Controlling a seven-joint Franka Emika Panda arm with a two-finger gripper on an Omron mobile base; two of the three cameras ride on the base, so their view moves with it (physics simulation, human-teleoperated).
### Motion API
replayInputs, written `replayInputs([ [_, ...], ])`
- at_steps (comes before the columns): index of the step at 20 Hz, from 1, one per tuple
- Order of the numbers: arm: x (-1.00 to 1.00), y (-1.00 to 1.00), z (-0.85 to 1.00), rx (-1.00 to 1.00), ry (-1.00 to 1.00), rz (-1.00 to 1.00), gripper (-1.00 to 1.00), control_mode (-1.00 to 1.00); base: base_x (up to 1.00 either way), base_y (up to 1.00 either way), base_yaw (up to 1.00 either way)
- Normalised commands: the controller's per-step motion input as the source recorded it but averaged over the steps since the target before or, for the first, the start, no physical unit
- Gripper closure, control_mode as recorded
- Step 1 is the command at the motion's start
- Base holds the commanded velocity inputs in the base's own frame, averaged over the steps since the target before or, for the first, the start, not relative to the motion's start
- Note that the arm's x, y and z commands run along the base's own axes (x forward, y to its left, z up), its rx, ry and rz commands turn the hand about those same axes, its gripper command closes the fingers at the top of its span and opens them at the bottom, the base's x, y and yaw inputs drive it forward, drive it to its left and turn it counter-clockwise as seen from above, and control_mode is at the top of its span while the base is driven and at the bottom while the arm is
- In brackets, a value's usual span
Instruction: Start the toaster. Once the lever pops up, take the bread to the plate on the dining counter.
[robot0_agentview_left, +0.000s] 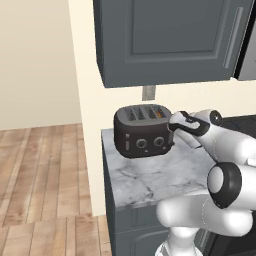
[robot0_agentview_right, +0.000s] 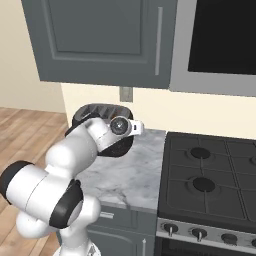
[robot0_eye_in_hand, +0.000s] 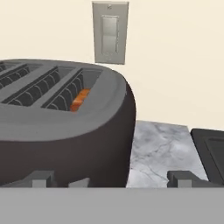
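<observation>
1. One step is in hand, as we judge it: starting the toaster (robot0_agentview_left: 143, 131). Nothing in these views shows a lever pressed down, so we take the toasting as not yet begun.
2. We see the toaster standing on the marble worktop (robot0_agentview_left: 150, 177), toward its back edge near the wall, with its two knobs and slim slit on the long face turned to the front edge.
3. We find the bread (robot0_eye_in_hand: 80, 100) sunk in the slot nearest the toaster's right end, only an orange-brown sliver showing over the rim.
4. Our gripper (robot0_eye_in_hand: 111, 180) hangs just beside that right end of the toaster, over the worktop, its fingertips (robot0_eye_in_hand: 40, 178) spread wide and pinching nothing. We cannot tell whether it touches the toaster's body.
5. A wall switch plate (robot0_eye_in_hand: 110, 33) sits on the wall behind the toaster, and a black stove (robot0_agentview_right: 210, 175) adjoins the worktop's right edge.
6. Next, in our judgement, we must locate the lever; we cannot make it out from here. The move then calls for setting a fingertip on it and pushing straight down until it latches.
</observation>
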Motion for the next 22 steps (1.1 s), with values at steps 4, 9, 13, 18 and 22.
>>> replayInputs([
  [4, 0.00, 0.19, 0.26, 0.00, -0.10, -0.04, -1.00, -1.00, 0.00, 0.00, 0.00],
  [9, 0.00, 0.15, 0.25, 0.00, -0.05, -0.06, -1.00, -1.00, 0.00, 0.00, 0.00],
  [13, 0.00, 0.13, 0.25, 0.00, 0.00, -0.06, -1.00, -1.00, 0.00, 0.00, 0.00],
  [18, 0.00, 0.14, 0.20, 0.00, 0.00, -0.06, -1.00, -1.00, 0.00, 0.00, 0.00],
  [22, 0.00, 0.13, 0.17, 0.00, 0.00, -0.07, -1.00, -1.00, 0.00, 0.00, 0.00],
])
